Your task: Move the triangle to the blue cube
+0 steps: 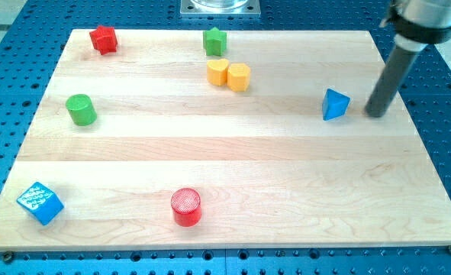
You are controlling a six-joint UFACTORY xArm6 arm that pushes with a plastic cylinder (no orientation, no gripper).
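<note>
The blue triangle (334, 105) lies on the wooden board at the view's right, about mid-height. The blue cube (40, 203) sits at the board's bottom left corner, far from the triangle. My tip (376, 114) rests on the board just to the right of the triangle, a small gap apart from it. The dark rod rises from the tip toward the view's top right corner.
A red cylinder (186, 206) stands at the bottom middle. A green cylinder (81, 109) is at the left. A red star block (103, 39) and a green star block (214, 40) sit near the top edge. Two yellow blocks (228, 74) touch below the green star block.
</note>
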